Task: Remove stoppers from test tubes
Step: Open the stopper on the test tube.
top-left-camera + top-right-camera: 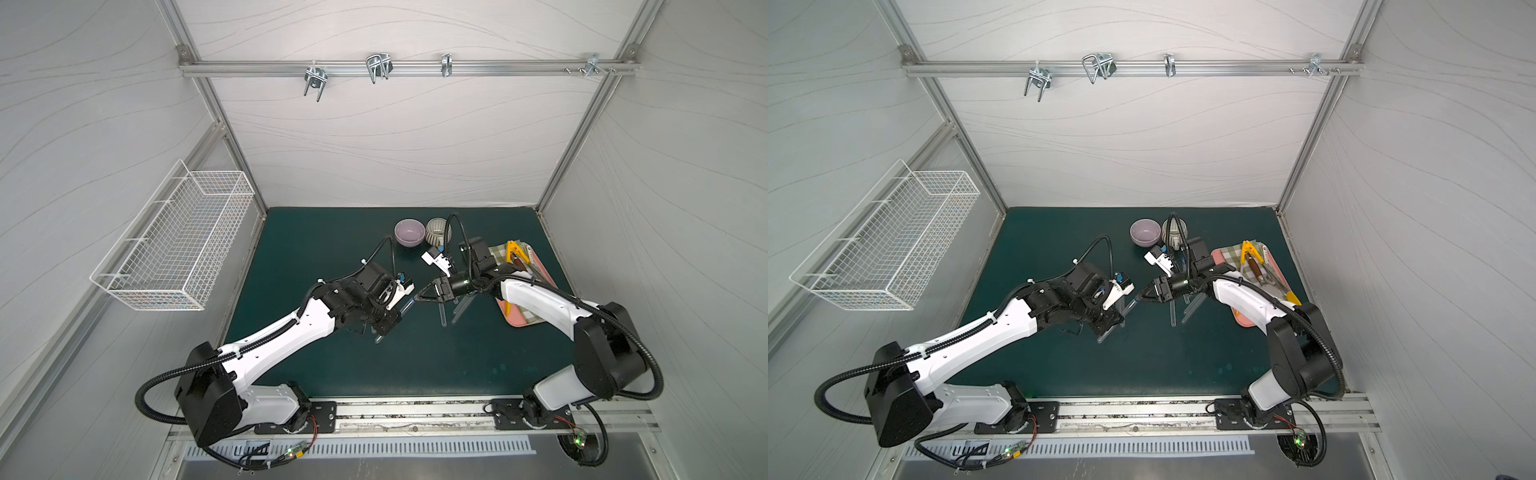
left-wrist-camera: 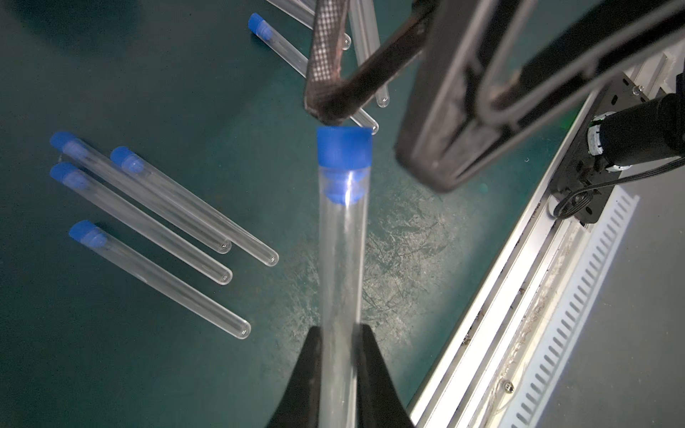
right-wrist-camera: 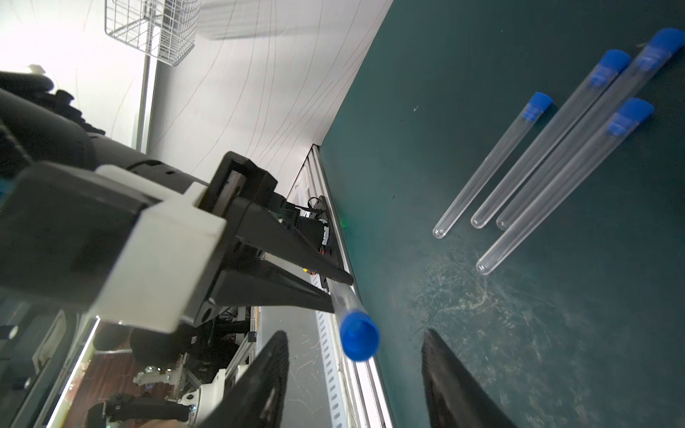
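In both top views the left claw [image 1: 390, 323] is holding a test tube [image 1: 408, 306] over the middle of the table [image 1: 316, 249], capped end pointing right at the right claw [image 1: 419, 297]. A few loose tubes [image 1: 443, 313] are lying just right of them, and the cap itself is too small to read here. The left wrist view is showing what those views are hiding: the left claw [image 2: 339, 355] is clamping the clear tube low on its body. The blue stopper [image 2: 344, 148] is sitting fully seated in the mouth, with one of the right claw's fingers [image 2: 328, 55] hovering just beside its top edge. Four capped tubes are lying side by side on the table to one side. The right wrist view is looking end-on at the stopper [image 3: 358, 335]. It alone is showing the right claw's jaws standing apart on either side of the cap, gripping nothing, with clear gaps both ways. The step in hand looks like uncapping this held tube. The next move probably calls for the right claw to be closing squarely on the cap, then pulling straight along the tube while the left claw is holding firm.
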`<state>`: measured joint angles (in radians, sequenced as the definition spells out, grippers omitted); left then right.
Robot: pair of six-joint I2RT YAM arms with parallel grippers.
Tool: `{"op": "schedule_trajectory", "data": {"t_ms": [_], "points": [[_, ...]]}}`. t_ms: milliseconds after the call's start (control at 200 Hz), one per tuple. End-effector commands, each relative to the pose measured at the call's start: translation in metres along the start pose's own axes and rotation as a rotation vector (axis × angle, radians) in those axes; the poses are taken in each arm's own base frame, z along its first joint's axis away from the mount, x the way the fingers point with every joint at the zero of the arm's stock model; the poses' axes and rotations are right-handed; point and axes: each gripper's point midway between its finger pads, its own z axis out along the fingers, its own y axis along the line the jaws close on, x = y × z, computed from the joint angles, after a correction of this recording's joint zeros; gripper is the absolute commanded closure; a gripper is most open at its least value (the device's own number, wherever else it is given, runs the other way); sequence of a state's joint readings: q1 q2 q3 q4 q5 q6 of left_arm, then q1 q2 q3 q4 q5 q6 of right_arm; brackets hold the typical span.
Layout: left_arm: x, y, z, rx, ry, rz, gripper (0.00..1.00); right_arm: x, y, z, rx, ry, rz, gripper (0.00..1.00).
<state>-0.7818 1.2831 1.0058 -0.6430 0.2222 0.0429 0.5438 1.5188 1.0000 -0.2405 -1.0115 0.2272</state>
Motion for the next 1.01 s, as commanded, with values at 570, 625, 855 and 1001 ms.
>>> {"op": "schedule_trajectory", "data": {"t_ms": [570, 625, 855, 1001], "points": [[-0.0075, -0.0040, 0.0046, 0.010, -0.019, 0.045, 1.00, 0.0016, -0.0008, 0.0090, -0.017, 0.029, -0.026, 0.65], [-0.0068, -0.0037, 0.0049, 0.009, -0.016, 0.045, 1.00, 0.0016, -0.0013, 0.0093, -0.015, 0.030, -0.025, 0.67], [-0.0064, -0.0040, 0.0046, 0.005, -0.018, 0.049, 1.00, 0.0024, -0.0022, 0.0095, -0.013, 0.033, -0.026, 0.71], [-0.0064, -0.0034, 0.0046, 0.001, -0.018, 0.049, 1.00, 0.0028, -0.0007, 0.0095, -0.022, 0.035, -0.024, 0.74]]}}
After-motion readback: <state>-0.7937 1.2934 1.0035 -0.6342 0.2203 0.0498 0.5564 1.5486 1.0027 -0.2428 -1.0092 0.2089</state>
